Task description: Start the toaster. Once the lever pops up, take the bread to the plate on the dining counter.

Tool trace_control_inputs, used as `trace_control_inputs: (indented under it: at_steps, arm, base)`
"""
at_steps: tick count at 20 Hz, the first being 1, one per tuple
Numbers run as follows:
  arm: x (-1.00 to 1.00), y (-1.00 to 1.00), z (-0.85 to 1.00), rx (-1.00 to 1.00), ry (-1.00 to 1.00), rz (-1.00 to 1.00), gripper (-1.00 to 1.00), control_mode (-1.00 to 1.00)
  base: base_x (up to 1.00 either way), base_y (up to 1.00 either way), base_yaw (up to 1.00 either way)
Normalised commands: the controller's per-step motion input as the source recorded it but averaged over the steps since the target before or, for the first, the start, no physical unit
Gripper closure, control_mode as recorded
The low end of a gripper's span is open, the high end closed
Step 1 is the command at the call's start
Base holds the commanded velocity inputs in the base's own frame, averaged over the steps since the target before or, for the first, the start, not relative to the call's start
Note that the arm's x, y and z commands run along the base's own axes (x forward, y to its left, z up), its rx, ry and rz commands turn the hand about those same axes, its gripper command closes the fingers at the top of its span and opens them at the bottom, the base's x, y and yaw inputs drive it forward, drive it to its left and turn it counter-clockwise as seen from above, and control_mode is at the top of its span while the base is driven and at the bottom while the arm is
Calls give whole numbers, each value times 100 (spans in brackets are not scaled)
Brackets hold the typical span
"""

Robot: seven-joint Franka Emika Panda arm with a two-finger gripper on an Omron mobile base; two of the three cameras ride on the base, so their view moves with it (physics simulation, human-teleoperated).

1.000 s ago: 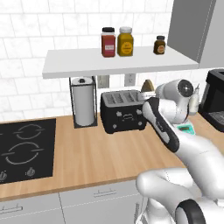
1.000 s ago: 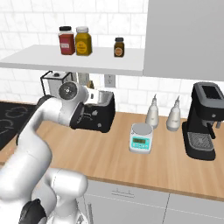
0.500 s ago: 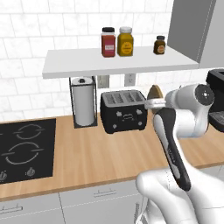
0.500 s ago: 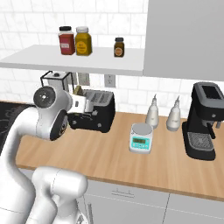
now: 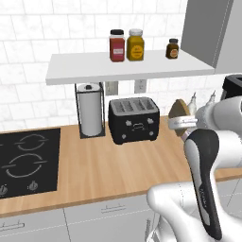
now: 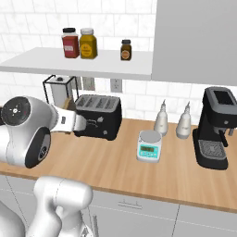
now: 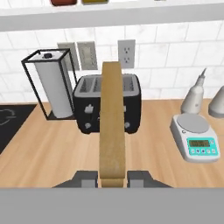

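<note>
The hand (image 7: 112, 178) was clenched on the lower edge of the bread (image 7: 112, 127), which stood edge-on along the fingers, lifted clear in front of the toaster (image 7: 109, 103) at the table's (image 7: 39, 157) back edge.

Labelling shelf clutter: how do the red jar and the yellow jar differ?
The red jar has dark red contents and a black lid; the yellow jar has amber contents and a white lid. The red jar stands left of the yellow jar in the left base view. Both are upright, similar in size, side by side on the shelf.
</note>
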Motion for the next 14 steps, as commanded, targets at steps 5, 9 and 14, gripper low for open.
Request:
trace_control_inputs:
  at_steps: [5,9,14]
  arm:
    - [-36,0,0,0,2,0,100,-100]
    - [0,0,0,0,0,0,100,-100]
    - [0,0,0,0,0,0,100,-100]
  base:
    - [0,0,0]
    - [0,0,0]
    - [0,0,0]
